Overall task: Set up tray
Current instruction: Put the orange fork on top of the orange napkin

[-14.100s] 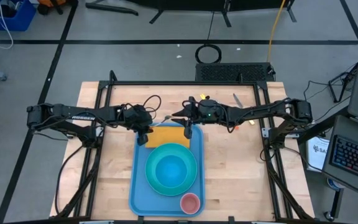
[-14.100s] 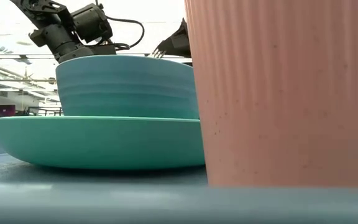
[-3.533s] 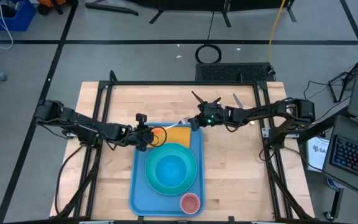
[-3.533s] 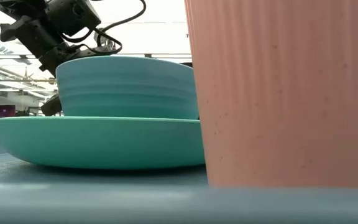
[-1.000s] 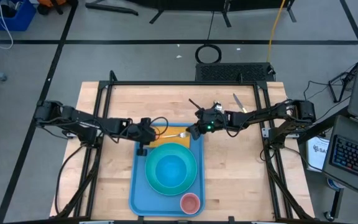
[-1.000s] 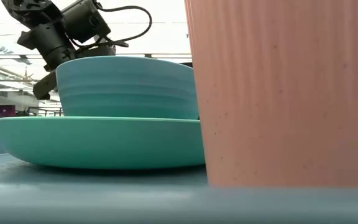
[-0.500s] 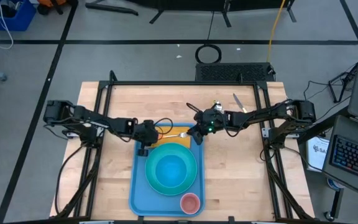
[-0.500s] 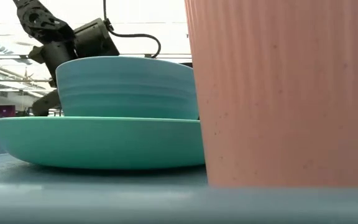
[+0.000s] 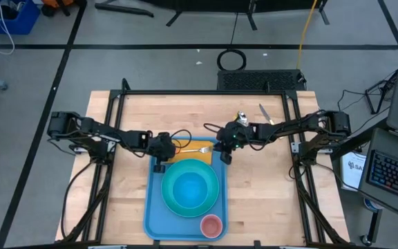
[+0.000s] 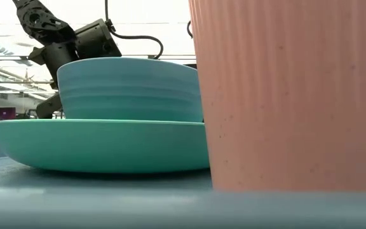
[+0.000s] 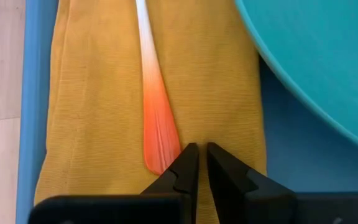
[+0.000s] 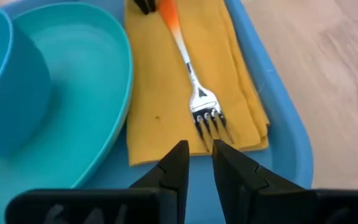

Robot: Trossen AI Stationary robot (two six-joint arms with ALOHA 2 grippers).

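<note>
Fingers of the left gripper [image 11: 197, 163] are pressed almost together with nothing between them, their tips just beside the orange handle end of the fork [image 11: 156, 118], which lies on the orange-yellow napkin [image 11: 98, 93]. Fingers of the right gripper [image 12: 197, 163] are also close together and hold nothing; they hang just beside the metal tines at the other end of the fork, near the napkin's edge. The napkin lies flat at the far end of the tray [image 9: 153, 211], between the tray's rim and the turquoise plate [image 9: 172, 201]. A blue bowl [image 9: 189, 187] sits on the plate, and a pink cup [image 9: 211, 225] stands in the tray's near right corner. The tray rests in the middle of the wooden bench [image 9: 254, 200]. In the low view the cup and bowl fill the front and hide most of what is behind them.
</note>
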